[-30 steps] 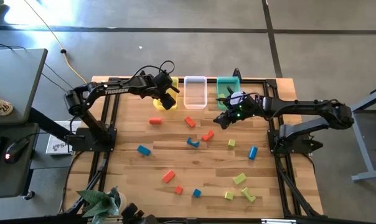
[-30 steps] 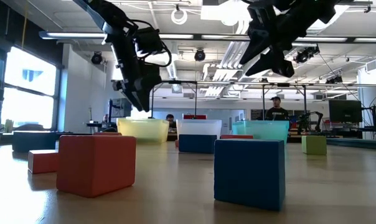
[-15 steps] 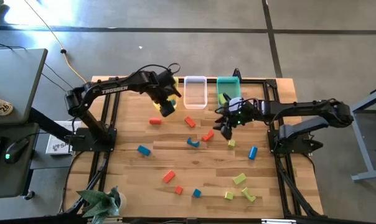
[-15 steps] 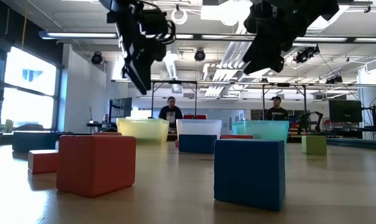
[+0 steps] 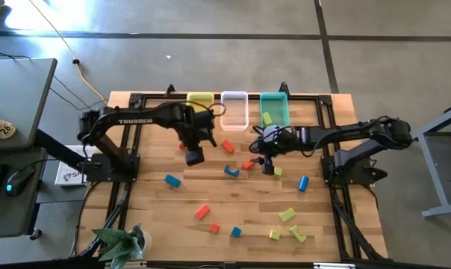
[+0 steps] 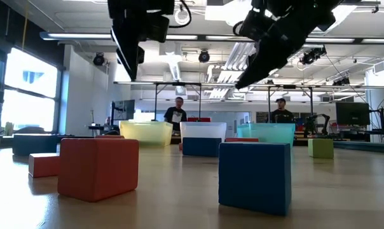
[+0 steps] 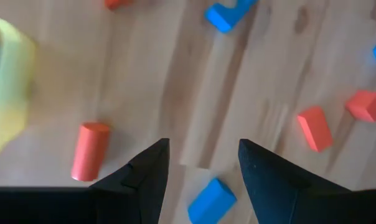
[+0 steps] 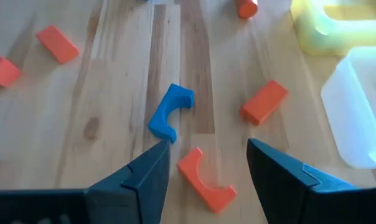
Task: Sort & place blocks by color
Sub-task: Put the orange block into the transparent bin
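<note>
Blue, red-orange and yellow-green blocks lie scattered flat on the wooden table. My left gripper [image 5: 193, 155] hangs open above bare wood near a red cylinder [image 7: 90, 151] and a blue block [image 7: 211, 199]. My right gripper [image 5: 268, 166] is open and hovers over a red arch [image 8: 203, 178], with a blue arch [image 8: 170, 112] and a red bar [image 8: 264, 101] just beyond it. A yellow-green block [image 5: 267, 118] lies in the teal tray [image 5: 279, 112]. Both grippers [image 6: 126, 60] [image 6: 246, 79] stand well above the table in the low view.
The yellow tray [image 5: 200, 99], clear tray [image 5: 234, 112] and teal tray stand in a row at the far edge. More blocks lie toward the near edge, among them a red bar [image 5: 202, 211] and a blue cube [image 5: 235, 232]. People stand in the room behind.
My left gripper has moved from over the yellow tray toward the near edge, out over the table's middle. My right gripper has moved from beside the teal tray toward the near-left, over the red arch. No block has moved.
</note>
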